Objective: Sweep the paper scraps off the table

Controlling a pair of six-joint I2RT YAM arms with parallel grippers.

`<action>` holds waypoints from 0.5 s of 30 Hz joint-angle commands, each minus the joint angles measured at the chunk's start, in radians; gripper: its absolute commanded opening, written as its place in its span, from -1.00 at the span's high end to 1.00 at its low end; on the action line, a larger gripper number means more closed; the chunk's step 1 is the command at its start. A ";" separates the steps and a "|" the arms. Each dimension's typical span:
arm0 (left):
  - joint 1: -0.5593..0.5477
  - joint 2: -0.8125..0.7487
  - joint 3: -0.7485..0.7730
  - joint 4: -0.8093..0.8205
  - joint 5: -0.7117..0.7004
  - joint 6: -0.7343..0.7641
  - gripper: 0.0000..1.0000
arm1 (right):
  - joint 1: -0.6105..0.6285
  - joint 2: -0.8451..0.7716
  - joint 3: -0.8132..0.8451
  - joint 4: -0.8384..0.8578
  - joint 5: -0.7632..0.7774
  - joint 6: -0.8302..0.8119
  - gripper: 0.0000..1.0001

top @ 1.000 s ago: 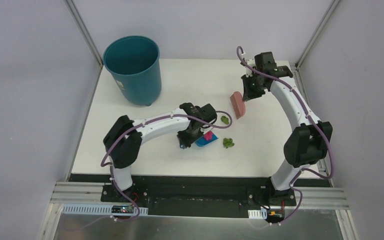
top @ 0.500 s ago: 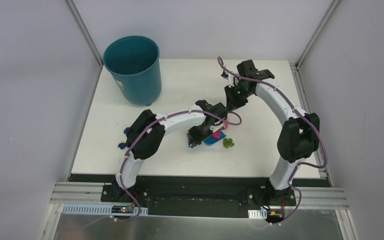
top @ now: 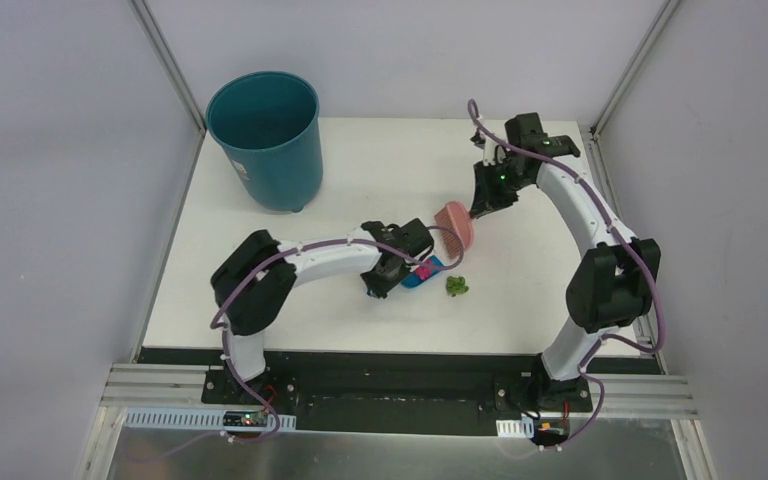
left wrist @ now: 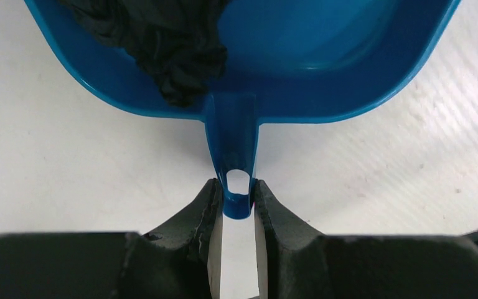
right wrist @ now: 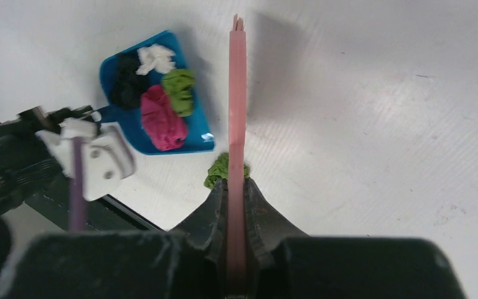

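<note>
L claw (left wrist: 237, 194) pinching pan (left wrist: 323, 81) handle, R claw (right wrist: 237, 190) pinching brush (right wrist: 237, 93); scraps (right wrist: 162, 118) mostly in pan, one green wad (top: 457, 286) on table (top: 530, 300) mid-frame (prob. light, soft: push w/ bristles, don't grip).

Light's coming in bright and even from overhead. The white table (top: 380, 160) is washing out, the brush (right wrist: 237, 93) is throwing a soft shadow to its right, and each wrist view's bottom edge is going dark and blurry.

The brush (right wrist: 237, 93) half hides one green scrap (right wrist: 218, 172).
</note>
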 commanded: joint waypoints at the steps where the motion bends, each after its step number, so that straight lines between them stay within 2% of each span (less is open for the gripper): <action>1: -0.015 -0.191 -0.154 0.322 -0.054 -0.021 1.00 | -0.126 -0.046 0.005 0.000 -0.078 0.027 1.00; 3: -0.016 -0.186 -0.162 0.348 -0.051 -0.028 1.00 | -0.173 -0.058 0.002 0.001 -0.115 0.035 1.00; 5: -0.019 -0.170 -0.137 0.315 -0.045 -0.047 1.00 | -0.200 -0.071 0.002 0.008 -0.107 0.037 1.00; 7: -0.022 -0.173 -0.170 0.355 -0.054 -0.052 1.00 | -0.222 -0.084 -0.014 0.031 -0.095 0.050 1.00; 15: -0.021 -0.199 -0.184 0.366 -0.018 -0.104 1.00 | -0.238 -0.070 -0.046 0.054 -0.110 0.066 1.00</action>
